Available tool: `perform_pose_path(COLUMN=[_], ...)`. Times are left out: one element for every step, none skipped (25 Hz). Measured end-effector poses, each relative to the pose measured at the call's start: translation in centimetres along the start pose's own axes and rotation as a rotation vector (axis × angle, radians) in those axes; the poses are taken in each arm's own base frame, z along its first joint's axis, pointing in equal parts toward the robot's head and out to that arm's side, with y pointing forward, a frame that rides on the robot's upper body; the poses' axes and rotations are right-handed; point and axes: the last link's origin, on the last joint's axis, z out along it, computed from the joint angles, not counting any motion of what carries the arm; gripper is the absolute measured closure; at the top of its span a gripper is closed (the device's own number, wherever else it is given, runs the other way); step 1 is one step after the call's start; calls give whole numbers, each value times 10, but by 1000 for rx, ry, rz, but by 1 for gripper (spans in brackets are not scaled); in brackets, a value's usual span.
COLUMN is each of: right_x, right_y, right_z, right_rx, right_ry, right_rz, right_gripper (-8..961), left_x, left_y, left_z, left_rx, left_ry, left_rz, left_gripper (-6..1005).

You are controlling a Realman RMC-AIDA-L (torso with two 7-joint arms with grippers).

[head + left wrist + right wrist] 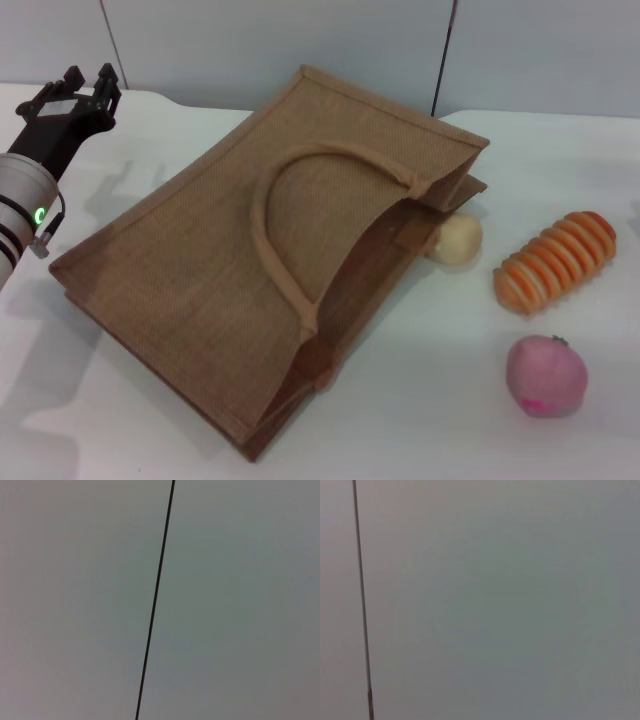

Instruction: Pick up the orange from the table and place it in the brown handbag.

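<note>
Nearest me on the table (420,430), I see a pink round fruit (546,375), and just beyond it a ribbed orange-and-cream bread-like item (556,262). The brown handbag (200,270) lies flat across the middle, its mouth toward those items, and a pale round thing (456,240) sits touching its opening. I can't find the orange anywhere; it may be inside the bag or hidden by it, so I judge the task is either finished or not started. Further back at the left, my left gripper (82,88) hovers above the table holding nothing; its fingers stand part open. My right gripper is out of sight. Both wrist views show only blank wall. Next I'd need to locate the orange first.
</note>
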Motion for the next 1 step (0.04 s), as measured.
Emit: perform_pose_path(right_x=[0], right_y=[0], right_z=[0], right_rx=[0], right_ry=[0], right_rz=[0], right_gripper=[128], left_x=[0], left_y=[0], left_z=[0], left_rx=[0], left_ry=[0], left_rz=[0], left_gripper=[561])
